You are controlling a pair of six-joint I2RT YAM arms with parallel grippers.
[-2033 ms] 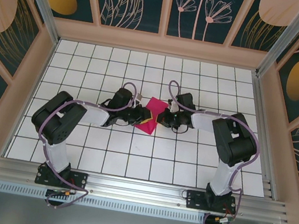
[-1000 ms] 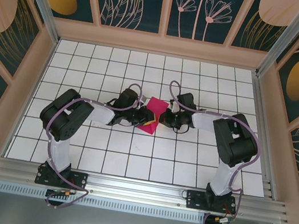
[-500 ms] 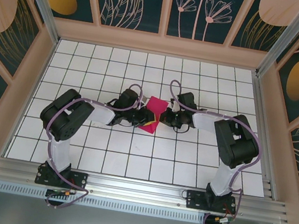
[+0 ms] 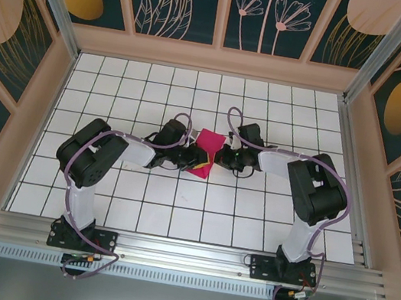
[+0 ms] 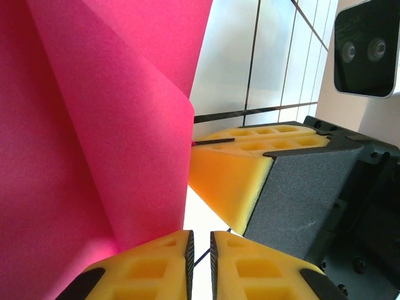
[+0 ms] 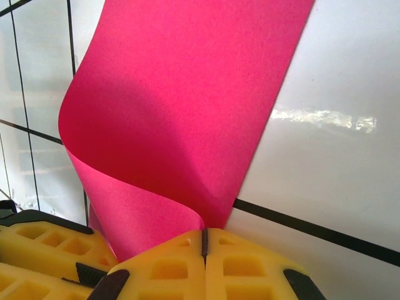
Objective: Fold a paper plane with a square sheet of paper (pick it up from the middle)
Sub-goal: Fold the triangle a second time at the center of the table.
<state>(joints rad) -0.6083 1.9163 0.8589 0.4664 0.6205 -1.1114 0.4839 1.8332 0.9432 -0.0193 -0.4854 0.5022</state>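
Both my arms reach inward, fingertips almost meeting. The left gripper [image 5: 200,236] is part open, with a small gap between its fingers; the right gripper [image 6: 204,240] is pressed fully together.

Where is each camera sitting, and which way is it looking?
Top camera: above and behind the arms, looking down on the tiled table; both arms show, with the left fingers and right fingers at the pink sheet of paper.
Left wrist camera: on the left arm, looking along its own yellow fingers at the curled paper.
Right wrist camera: on the right arm, looking along its own fingers, shut on the paper's edge.
Shared: both wrist views see the paper and the other arm's fingers.
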